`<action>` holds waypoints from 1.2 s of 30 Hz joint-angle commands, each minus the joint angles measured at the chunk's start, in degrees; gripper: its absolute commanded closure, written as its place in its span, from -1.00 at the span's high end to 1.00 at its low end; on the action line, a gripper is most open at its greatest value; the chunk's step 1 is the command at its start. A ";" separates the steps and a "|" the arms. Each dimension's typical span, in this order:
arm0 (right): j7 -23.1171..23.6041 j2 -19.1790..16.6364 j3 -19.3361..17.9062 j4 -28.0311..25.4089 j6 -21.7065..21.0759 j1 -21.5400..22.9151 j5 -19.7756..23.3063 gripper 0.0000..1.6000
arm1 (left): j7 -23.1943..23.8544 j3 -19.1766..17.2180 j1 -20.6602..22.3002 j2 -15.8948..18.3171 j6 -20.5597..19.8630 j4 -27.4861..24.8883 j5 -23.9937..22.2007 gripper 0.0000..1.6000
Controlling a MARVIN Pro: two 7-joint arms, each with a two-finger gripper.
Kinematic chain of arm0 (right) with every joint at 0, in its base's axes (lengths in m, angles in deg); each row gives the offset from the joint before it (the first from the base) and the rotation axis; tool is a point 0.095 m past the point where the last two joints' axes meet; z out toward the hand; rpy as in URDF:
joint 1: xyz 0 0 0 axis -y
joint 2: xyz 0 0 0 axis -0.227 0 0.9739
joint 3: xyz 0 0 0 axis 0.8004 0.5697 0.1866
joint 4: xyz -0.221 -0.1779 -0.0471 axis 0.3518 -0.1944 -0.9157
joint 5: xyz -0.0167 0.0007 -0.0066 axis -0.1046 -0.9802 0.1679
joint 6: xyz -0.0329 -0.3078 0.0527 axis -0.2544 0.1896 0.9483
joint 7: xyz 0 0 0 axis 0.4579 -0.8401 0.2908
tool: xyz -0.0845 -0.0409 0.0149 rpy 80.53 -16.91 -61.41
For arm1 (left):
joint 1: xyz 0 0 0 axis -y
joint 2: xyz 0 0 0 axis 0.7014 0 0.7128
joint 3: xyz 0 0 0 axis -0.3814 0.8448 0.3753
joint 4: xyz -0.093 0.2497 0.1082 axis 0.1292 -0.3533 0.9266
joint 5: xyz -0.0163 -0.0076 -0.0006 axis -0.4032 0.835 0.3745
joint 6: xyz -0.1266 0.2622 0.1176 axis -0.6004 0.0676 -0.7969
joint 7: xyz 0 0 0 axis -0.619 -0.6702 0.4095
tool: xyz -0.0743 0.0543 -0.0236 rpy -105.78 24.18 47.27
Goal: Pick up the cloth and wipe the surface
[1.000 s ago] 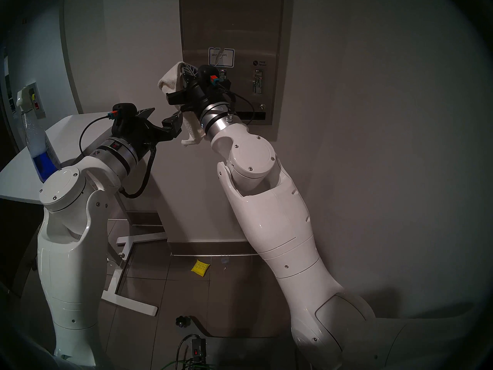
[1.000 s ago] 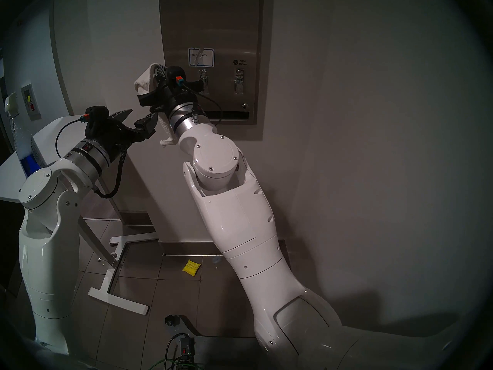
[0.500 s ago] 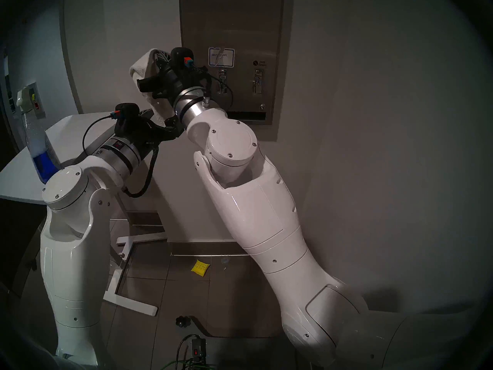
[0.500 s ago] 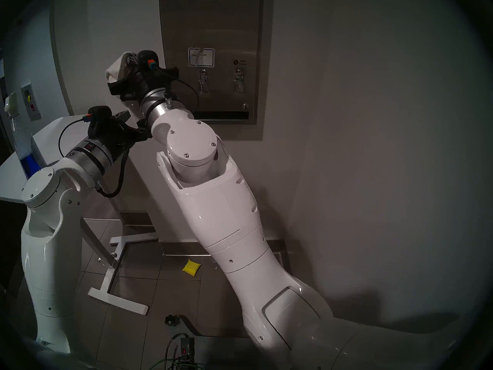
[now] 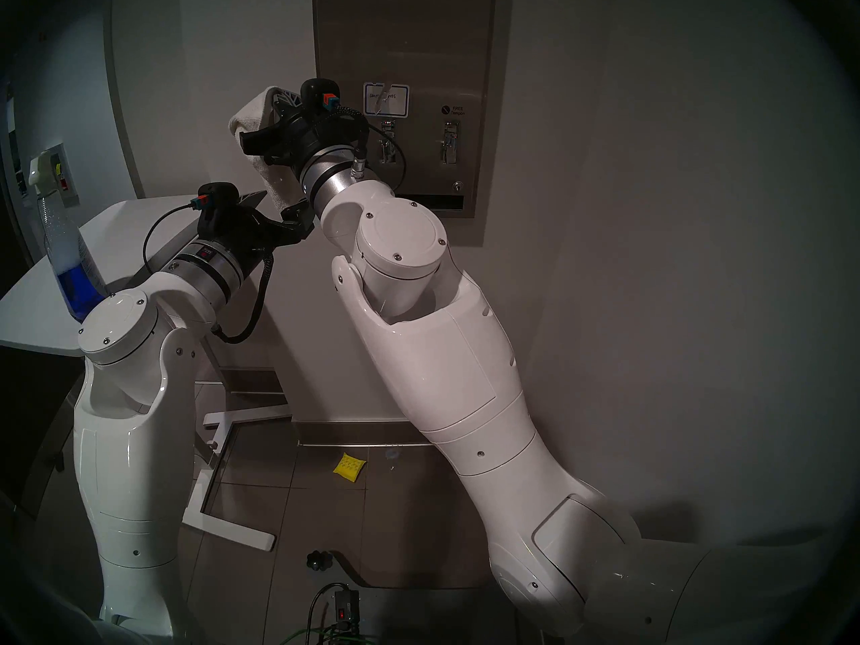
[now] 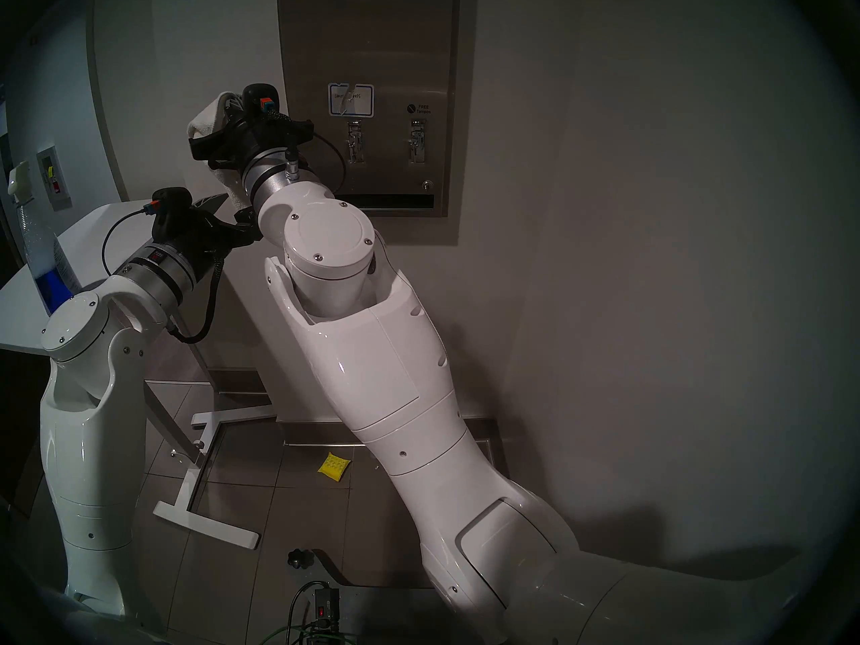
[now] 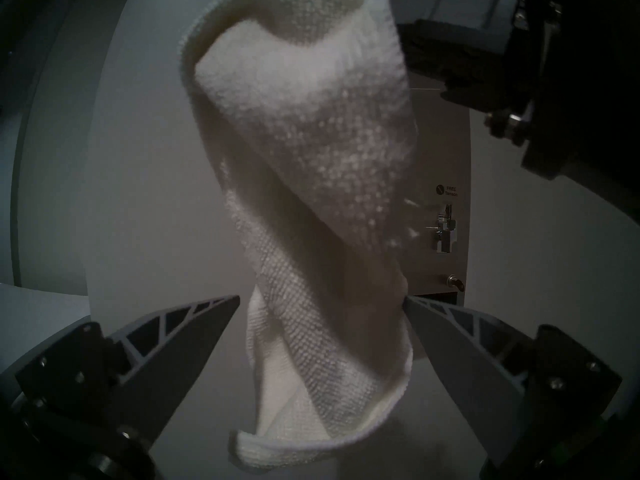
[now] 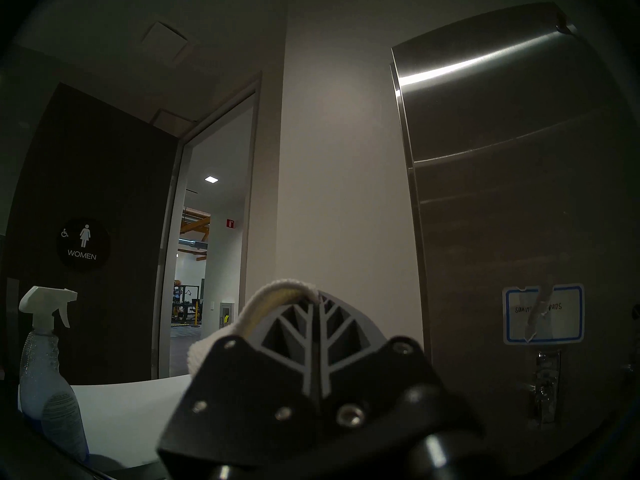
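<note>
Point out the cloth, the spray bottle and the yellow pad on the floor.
cloth (image 7: 304, 129): left wrist view, on the hanging terry fold.
spray bottle (image 8: 52, 375): right wrist view, on the clear body below the white trigger.
yellow pad (image 5: 349, 466): head left view, on the middle of its quilted face.

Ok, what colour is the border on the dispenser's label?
Blue, around the white label; clearest in the right wrist view.

Dim restroom with pale walls and a grey tiled floor. A dark door with a WOMEN sign stands open beside a bright doorway; a white table sits left.
</note>
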 commanded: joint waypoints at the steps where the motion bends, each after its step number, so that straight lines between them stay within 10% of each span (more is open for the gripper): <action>1: -1.59 -0.25 0.16 -3.11 -0.52 0.40 0.74 -1.00 | -0.04 0.57 1.82 -0.17 1.63 -1.19 0.23 1.00; 2: -1.85 -0.50 0.53 -3.41 -0.98 0.17 1.02 -1.00 | -0.15 0.72 1.84 -0.26 1.65 -1.25 0.36 0.94; 3: -2.12 -0.73 0.84 -3.59 -1.18 -0.01 1.22 -1.00 | -0.25 0.84 1.85 -0.33 1.68 -1.28 0.46 -0.07; 7: -2.82 -1.29 1.53 -4.00 -1.58 -0.51 1.64 -1.00 | -0.40 1.37 1.89 -0.50 2.22 -1.33 0.85 -1.00; 32: -1.94 -2.78 1.12 -4.89 -0.74 0.00 2.63 -1.00 | -2.51 2.60 1.12 -1.19 4.59 -2.07 4.10 -1.00; 34: -1.82 -2.76 1.04 -4.94 -0.72 -0.04 2.55 0.34 | -2.55 2.62 1.13 -1.24 4.63 -2.09 4.27 -1.00; 36: -1.66 -2.70 0.95 -4.95 -0.68 -0.11 2.46 0.34 | -2.56 2.56 1.16 -1.28 4.66 -2.09 4.45 -1.00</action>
